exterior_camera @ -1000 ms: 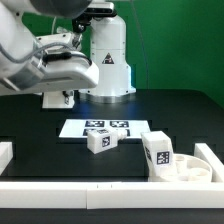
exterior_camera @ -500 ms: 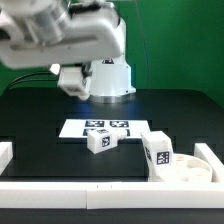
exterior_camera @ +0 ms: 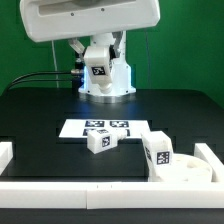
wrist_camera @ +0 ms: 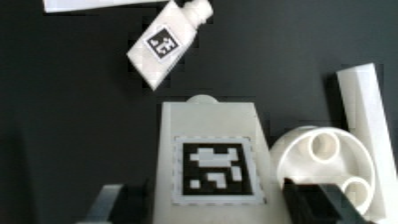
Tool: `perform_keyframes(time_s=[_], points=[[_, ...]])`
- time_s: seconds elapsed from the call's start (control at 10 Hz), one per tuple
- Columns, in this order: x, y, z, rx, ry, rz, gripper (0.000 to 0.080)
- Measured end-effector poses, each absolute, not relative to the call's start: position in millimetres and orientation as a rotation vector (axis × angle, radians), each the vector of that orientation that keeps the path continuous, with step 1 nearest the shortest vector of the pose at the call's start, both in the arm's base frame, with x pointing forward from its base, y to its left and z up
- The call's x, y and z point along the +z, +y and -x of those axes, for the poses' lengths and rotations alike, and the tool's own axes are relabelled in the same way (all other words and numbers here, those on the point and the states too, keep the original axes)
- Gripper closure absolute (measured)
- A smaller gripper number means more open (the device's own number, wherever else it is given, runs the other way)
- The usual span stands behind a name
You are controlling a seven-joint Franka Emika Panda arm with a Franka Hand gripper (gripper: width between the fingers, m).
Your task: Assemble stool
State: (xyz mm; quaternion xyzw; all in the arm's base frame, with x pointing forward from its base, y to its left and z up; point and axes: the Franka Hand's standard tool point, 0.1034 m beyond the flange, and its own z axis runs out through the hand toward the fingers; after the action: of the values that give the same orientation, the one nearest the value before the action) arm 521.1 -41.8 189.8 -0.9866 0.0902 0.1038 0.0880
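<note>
At the exterior view's left, a long white border rail lies on the black tabletop, and a second rail runs along the near edge. Further right, the marker board, thin, flat and white with printed tags, lies mid-table. A short chunky white plastic leg, the lying leg, rests on its side at the board's near edge, with a black-and-white tag on the face turned to the camera.

High above it, in front of the arm's white base, the gripper hangs with a second white tagged leg, the held leg, in its grasp. The wrist view shows this closely. The held leg fills the gap between the two dark fingers, which press on its two sides and pinch it, tag facing the camera. Well below it appear the lying leg and part of the seat.

Right again in the exterior view, a third white leg, the standing leg, stands upright, tagged on two faces. It touches the left edge of the round flat white plastic disc seat; whether it is fixed into the disc I cannot tell. The seat, with round holes in its face, lies flat just beside the right rail
</note>
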Motion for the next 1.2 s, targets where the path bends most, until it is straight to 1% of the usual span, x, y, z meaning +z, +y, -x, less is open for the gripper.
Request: perform_keyframes(time_s=[0.1, 0.2, 0.4, 0.5, 0.7, 0.9, 1.0, 1.1, 1.2], points=[[190.5, -26, -528, 0.182, 0.317, 2.983, 0.0462], [184.4, 2, -536, 0.038, 0.298, 3.018, 0.0462], [175.7, 39, -548, -0.059, 0.248, 3.077, 0.0462], [172.6, 51, -554, -0.153, 0.222, 3.088, 0.0462], [168.2, 49, -553, -0.300, 0.226, 3.074, 0.0462], [166.8, 51, -553, -0.278, 0.242, 3.071, 0.0462], [166.0, 60, -560, -0.243, 0.321, 3.046, 0.0462], [155.0, 79, -572, -0.232, 0.430, 2.998, 0.0462], [147.9, 96, -579, -0.212, 0.491, 2.990, 0.0462]])
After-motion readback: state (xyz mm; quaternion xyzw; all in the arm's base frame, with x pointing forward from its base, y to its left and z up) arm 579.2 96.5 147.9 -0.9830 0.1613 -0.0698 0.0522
